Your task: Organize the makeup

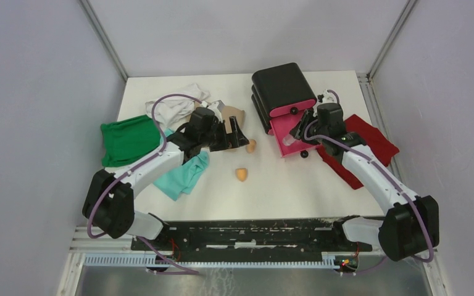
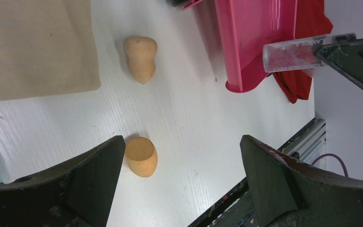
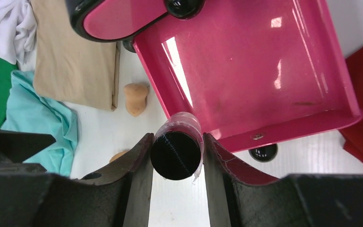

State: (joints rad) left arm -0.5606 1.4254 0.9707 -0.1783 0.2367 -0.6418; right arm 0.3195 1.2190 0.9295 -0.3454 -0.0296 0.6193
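Note:
Two orange egg-shaped sponges lie on the white table, one [image 1: 251, 145] just right of my left gripper [image 1: 237, 134] and one [image 1: 241, 174] nearer the front. In the left wrist view the gripper [image 2: 182, 151] is open and empty, with the near sponge [image 2: 141, 156] beside its left finger and the far sponge [image 2: 141, 58] ahead. My right gripper [image 3: 176, 142] is shut on the black-capped clear bottle [image 3: 176, 156], held at the front left corner of the pulled-out pink drawer [image 3: 255, 71]. The bottle also shows in the top view [image 1: 287, 140]. The compacts and puff are out of view.
The black box with pink drawers [image 1: 284, 89] stands at the back right. Green [image 1: 126, 140], white [image 1: 176, 105], teal [image 1: 185, 172] and beige [image 1: 233, 114] cloths lie left; a red cloth [image 1: 364, 145] lies right. A small black round knob [image 3: 263, 152] sits on the drawer's front.

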